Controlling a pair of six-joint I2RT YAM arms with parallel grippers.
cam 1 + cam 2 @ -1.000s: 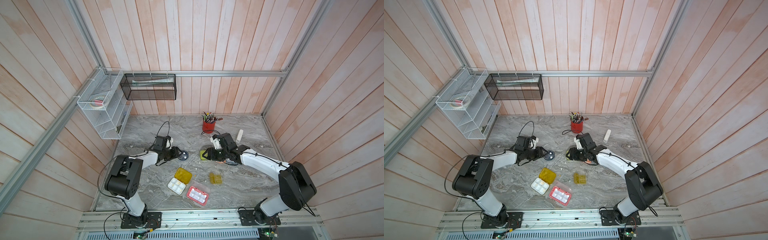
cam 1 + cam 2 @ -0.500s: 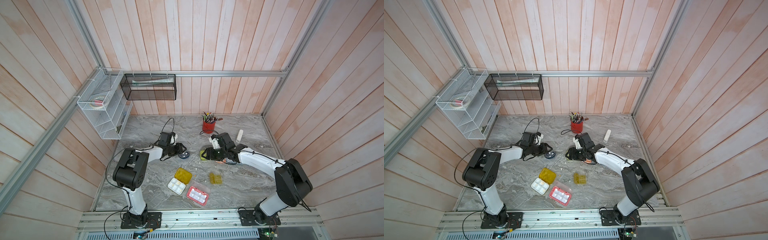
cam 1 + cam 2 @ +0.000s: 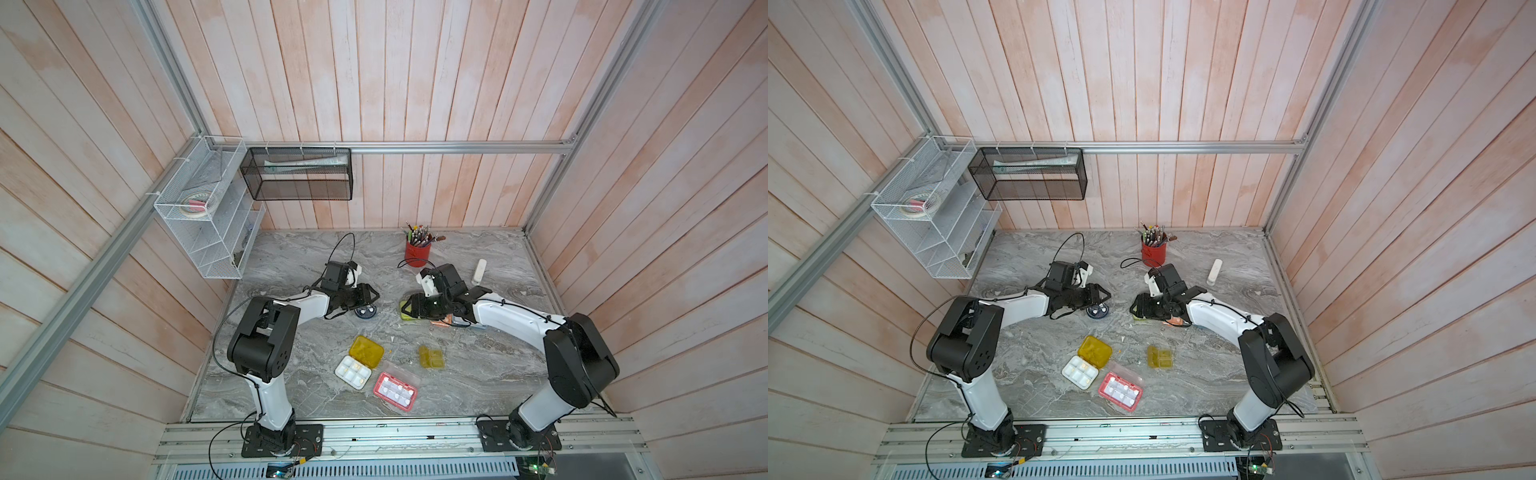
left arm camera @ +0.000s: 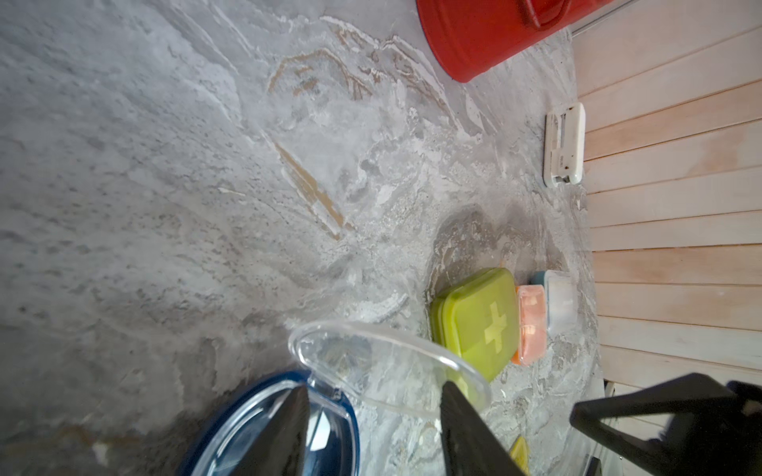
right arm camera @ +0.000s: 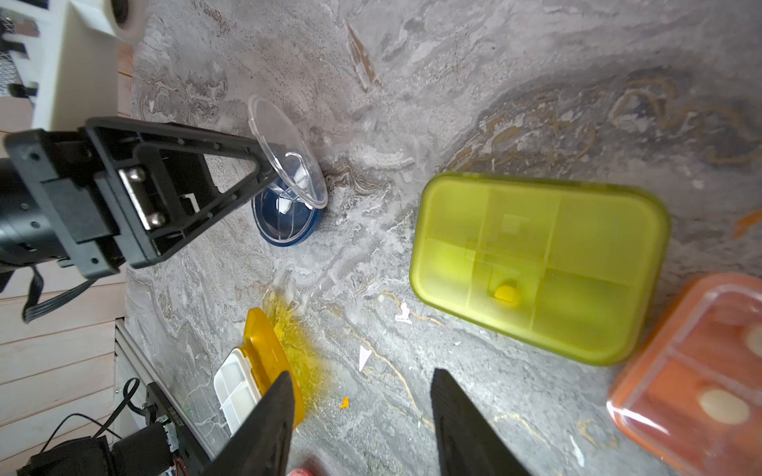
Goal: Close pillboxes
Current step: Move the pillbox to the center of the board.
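1. The round dark-blue pillbox (image 5: 284, 214) is seen on the marble table (image 3: 291, 257), left of centre. Its clear hinged lid (image 5: 284, 148) is tilted up off the base, and white pills are visible inside.
2. The left gripper (image 4: 376, 385) is held at that box with its jaws apart and nothing clamped. One fingertip (image 5: 257, 169) is seen at the raised lid, but contact cannot be confirmed.
3. The right gripper (image 5: 362, 373) is likewise spread and empty, poised beside the lime-olive pillbox (image 5: 536, 263), whose lid is shut.
4. The orange pillbox (image 5: 701, 371) is found just beside the lime one, with the light blue pillbox (image 4: 558, 301) just beyond it.
5. Nearer the front edge, the yellow pillbox (image 3: 365, 351) and the pink-red pillbox (image 3: 395, 388) are laid open. The small olive pillbox (image 3: 431, 357) appears opened too.
6. Compared with a second ago, the left gripper has been carried forward from beside the round box to over it. The right gripper and all the boxes are hardly shifted.
7. Counted: seven pillboxes, two grippers, one red cup of pencils (image 3: 417, 251) and one white stick-shaped object (image 3: 481, 272).
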